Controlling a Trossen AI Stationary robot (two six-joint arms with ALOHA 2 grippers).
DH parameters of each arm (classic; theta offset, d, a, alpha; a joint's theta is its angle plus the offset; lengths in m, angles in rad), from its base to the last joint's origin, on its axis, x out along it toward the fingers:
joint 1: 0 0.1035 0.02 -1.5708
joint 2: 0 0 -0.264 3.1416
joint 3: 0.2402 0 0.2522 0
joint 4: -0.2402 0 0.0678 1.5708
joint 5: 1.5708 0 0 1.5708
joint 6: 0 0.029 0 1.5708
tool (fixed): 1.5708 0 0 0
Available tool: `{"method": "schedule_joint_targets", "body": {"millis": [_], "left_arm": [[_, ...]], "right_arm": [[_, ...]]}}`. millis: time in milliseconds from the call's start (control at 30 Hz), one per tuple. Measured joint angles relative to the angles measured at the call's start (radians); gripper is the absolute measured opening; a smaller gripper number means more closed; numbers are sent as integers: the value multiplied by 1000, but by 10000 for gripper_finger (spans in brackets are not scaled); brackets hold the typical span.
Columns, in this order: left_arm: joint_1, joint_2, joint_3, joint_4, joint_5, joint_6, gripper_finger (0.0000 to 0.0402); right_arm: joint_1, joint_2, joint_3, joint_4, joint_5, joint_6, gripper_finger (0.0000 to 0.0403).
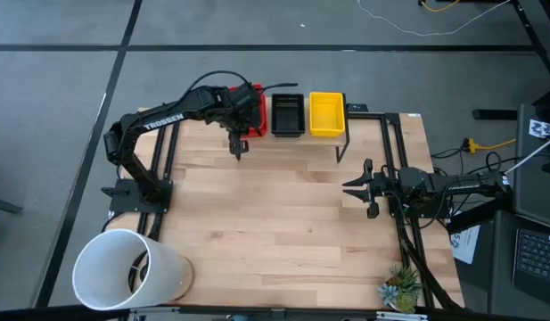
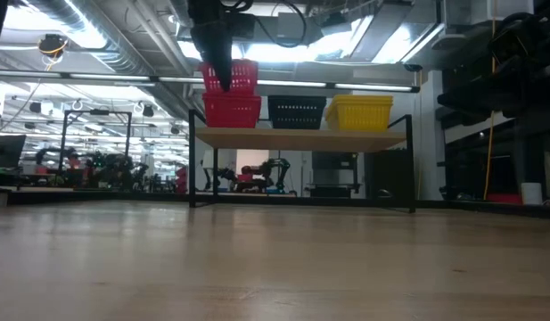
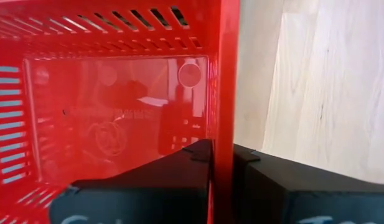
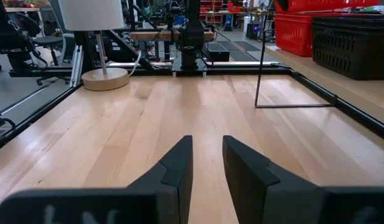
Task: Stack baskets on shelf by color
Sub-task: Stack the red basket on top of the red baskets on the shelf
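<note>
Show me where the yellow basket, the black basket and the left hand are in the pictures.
yellow basket (image 1: 326, 114): high view, its inside floor.
black basket (image 2: 297, 112): low view, its front mesh wall.
left hand (image 3: 221, 155): left wrist view, between its fingertips, shut on the red basket (image 3: 117, 118) wall.

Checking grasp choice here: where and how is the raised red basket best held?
By its thin side wall, from above, one finger inside and one outside, as the left gripper holds the red basket now. The open top and upright rim suit this.
</note>
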Motion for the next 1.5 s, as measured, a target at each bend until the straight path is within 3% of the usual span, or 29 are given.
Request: {"method": "schedule_joint_targets", "body": {"millis": [533,667,1500], "left_arm": [[1,0,0,11,-17,-7,68],[2,0,0,14,-87,-24,71],[-1,0,0,15,-42,-19,71]], "right_arm": [[0,0,0,0,0,0,88],[0,0,0,0,0,0,88],[0,0,0,0,0,0,88]]}}
